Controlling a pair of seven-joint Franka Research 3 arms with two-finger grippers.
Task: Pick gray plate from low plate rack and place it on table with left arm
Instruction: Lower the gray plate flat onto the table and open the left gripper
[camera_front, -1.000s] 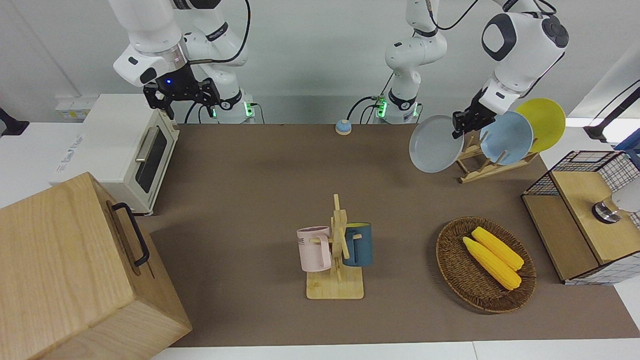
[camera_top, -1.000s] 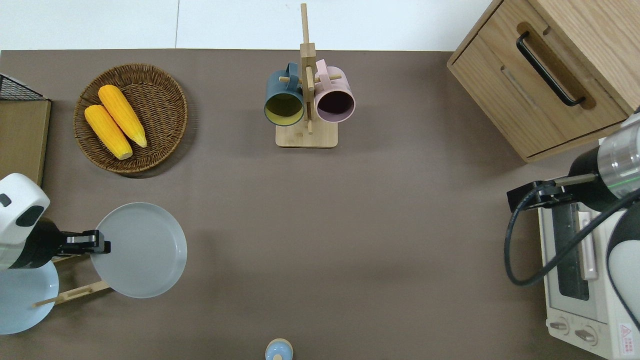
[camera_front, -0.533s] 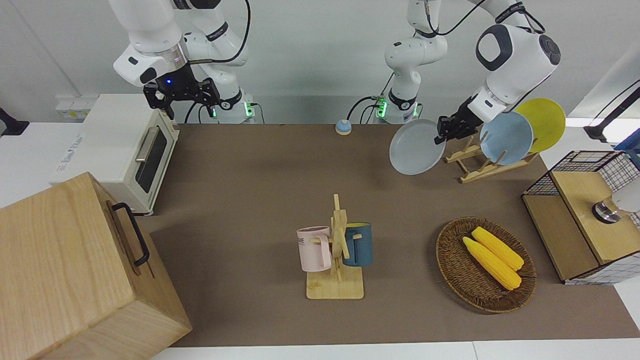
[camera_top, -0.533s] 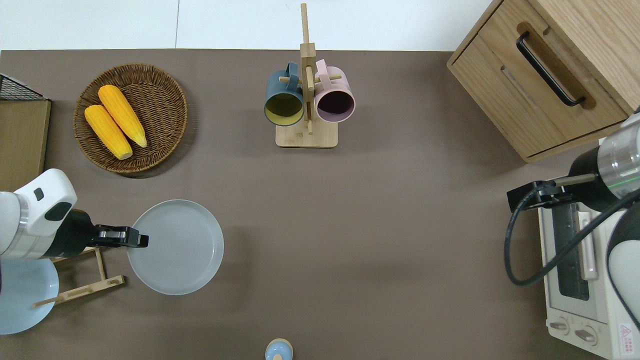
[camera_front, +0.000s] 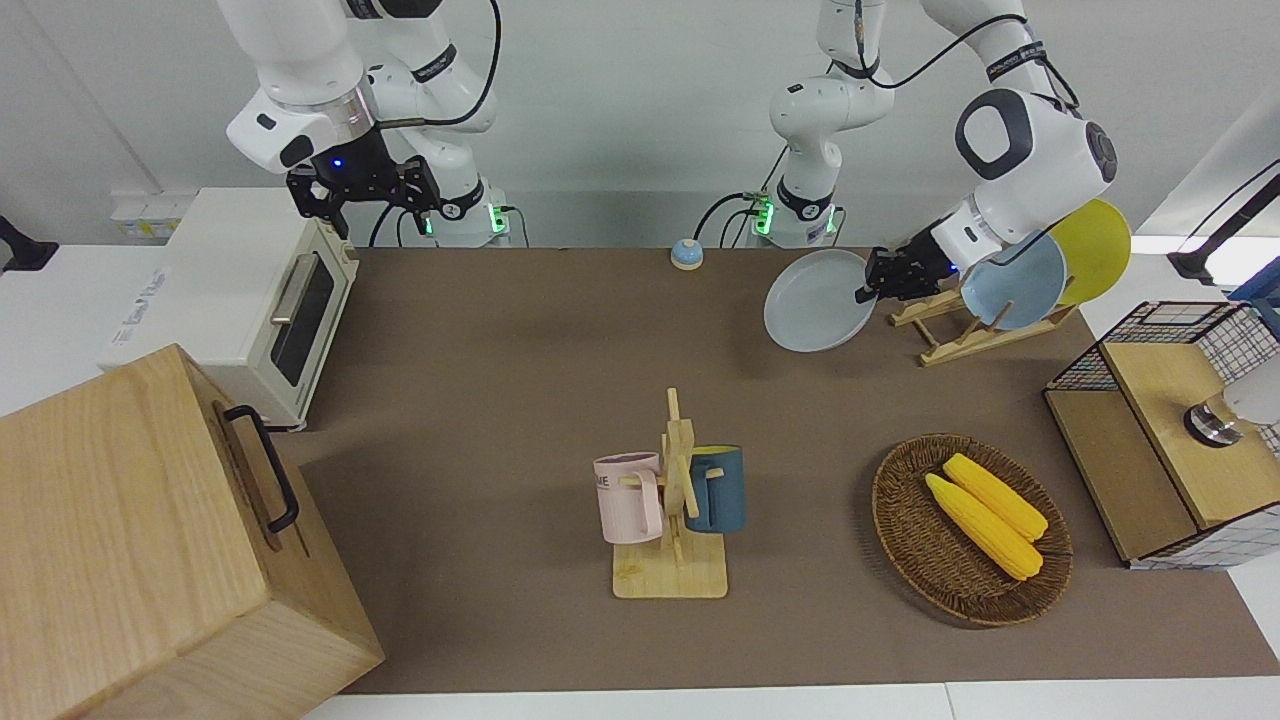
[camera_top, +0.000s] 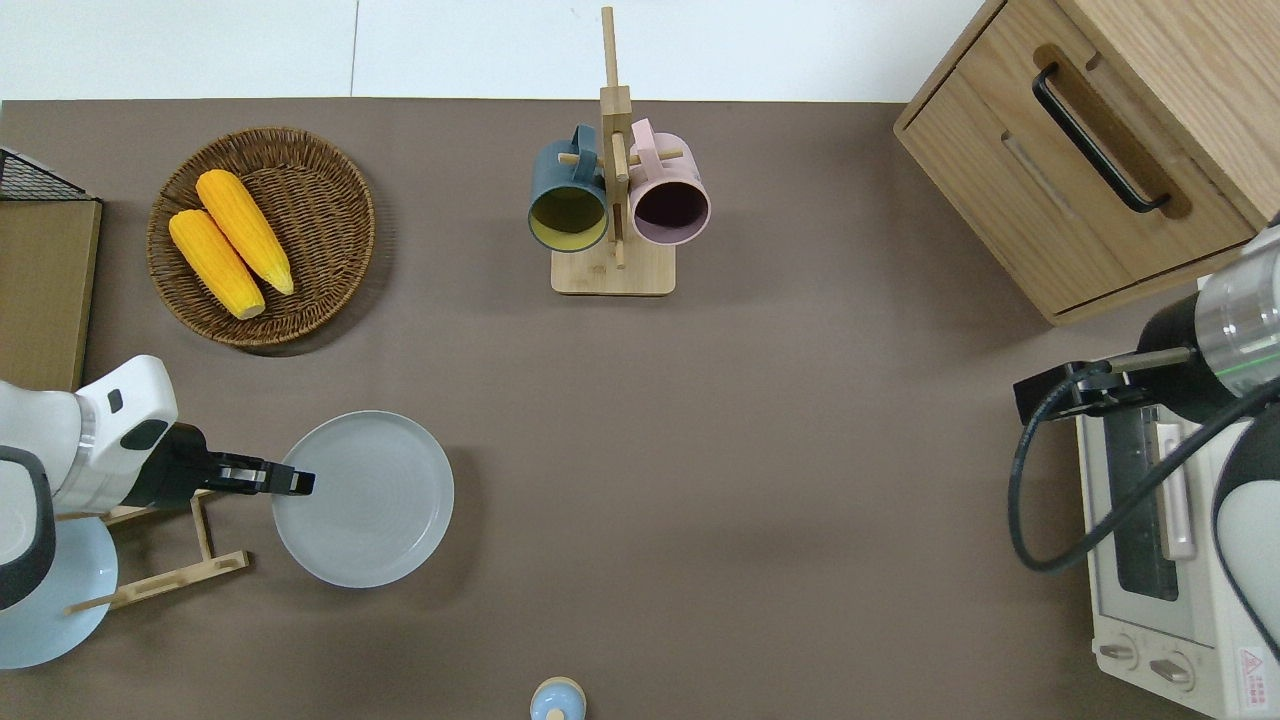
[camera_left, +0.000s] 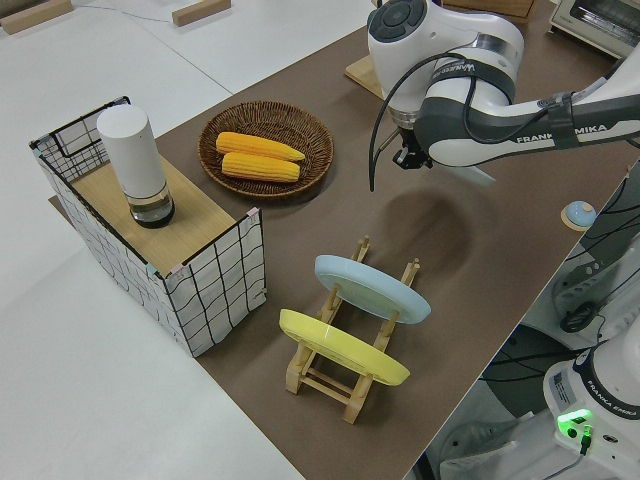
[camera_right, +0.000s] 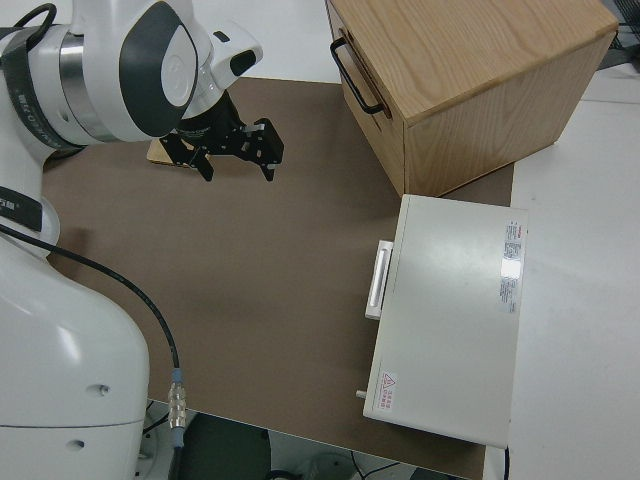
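Note:
The gray plate (camera_front: 812, 302) (camera_top: 368, 500) hangs almost level, a little above the brown table (camera_front: 500, 380), over the mat beside the low plate rack (camera_front: 958, 336) (camera_top: 168, 577) toward the right arm's end. My left gripper (camera_front: 866, 290) (camera_top: 296, 483) is shut on the plate's rim on the rack's side. The plate is out of the rack's slots. In the left side view the left arm hides most of the plate. The right arm is parked, its gripper (camera_front: 366, 192) (camera_right: 236, 152) open.
A light-blue plate (camera_front: 1016, 277) and a yellow plate (camera_front: 1096, 246) stand in the rack. A wicker basket (camera_front: 905, 545) with corn, a mug tree (camera_front: 672, 500), a wire basket shelf (camera_front: 1170, 430), a toaster oven (camera_front: 250, 300), a wooden cabinet (camera_front: 130, 540) and a small bell (camera_front: 686, 254) surround the mat.
My left gripper has carried the gray plate away from the rack toward the right arm's end, lowering it and tipping it flatter. The right arm has not moved.

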